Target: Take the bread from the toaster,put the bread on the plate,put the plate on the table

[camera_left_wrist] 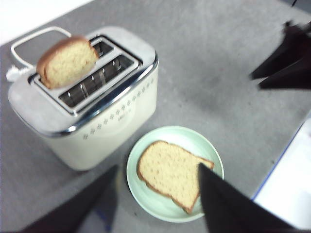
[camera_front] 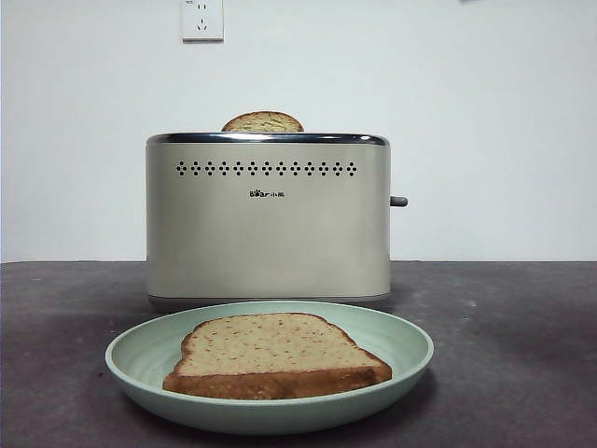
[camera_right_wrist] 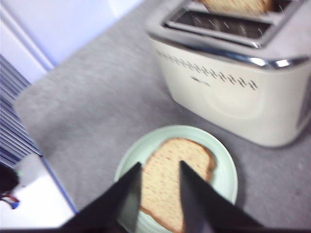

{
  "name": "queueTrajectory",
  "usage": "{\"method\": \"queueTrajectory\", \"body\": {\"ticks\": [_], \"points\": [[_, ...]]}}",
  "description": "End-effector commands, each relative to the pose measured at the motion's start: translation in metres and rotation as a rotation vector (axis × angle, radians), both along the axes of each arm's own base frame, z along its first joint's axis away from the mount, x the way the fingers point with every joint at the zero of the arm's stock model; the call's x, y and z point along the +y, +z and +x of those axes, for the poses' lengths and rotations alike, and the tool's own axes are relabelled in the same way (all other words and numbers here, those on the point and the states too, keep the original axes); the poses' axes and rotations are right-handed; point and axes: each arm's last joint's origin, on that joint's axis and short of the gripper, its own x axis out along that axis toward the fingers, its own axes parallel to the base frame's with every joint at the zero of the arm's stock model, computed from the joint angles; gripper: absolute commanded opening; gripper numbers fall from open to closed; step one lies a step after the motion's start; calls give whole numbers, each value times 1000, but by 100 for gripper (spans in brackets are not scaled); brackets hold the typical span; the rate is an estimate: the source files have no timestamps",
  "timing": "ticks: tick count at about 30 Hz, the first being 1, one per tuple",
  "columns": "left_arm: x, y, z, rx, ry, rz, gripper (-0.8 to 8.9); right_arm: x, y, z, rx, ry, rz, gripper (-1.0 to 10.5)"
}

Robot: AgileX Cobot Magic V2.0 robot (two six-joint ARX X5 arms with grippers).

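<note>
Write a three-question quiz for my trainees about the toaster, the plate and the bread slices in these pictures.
1. True or false: the round pale mint-green plate rests on the dark grey table.
2. How many bread slices are visible? A one, B two, C three.
3. Fill in: the brown-crusted slice lies flat on the ___, while the other slice stands in the boxy cream toaster.
Key: 1 true; 2 B; 3 plate.
</note>
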Motion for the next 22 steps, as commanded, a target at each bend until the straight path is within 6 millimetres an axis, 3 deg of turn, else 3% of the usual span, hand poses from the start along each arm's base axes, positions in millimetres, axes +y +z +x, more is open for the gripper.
{"method": "queueTrajectory", "body": {"ticks": [1, 3, 22], "points": [[-2, 3, 1, 4, -6, 9, 67, -3, 9, -9, -57, 19, 25, 1], [-3, 1, 2, 22, -5, 21, -1, -7, 12, -13, -82, -12, 27, 4], [-14, -4, 18, 47, -6, 36, 7, -13, 14, -18, -106, -66, 18, 4]]}}
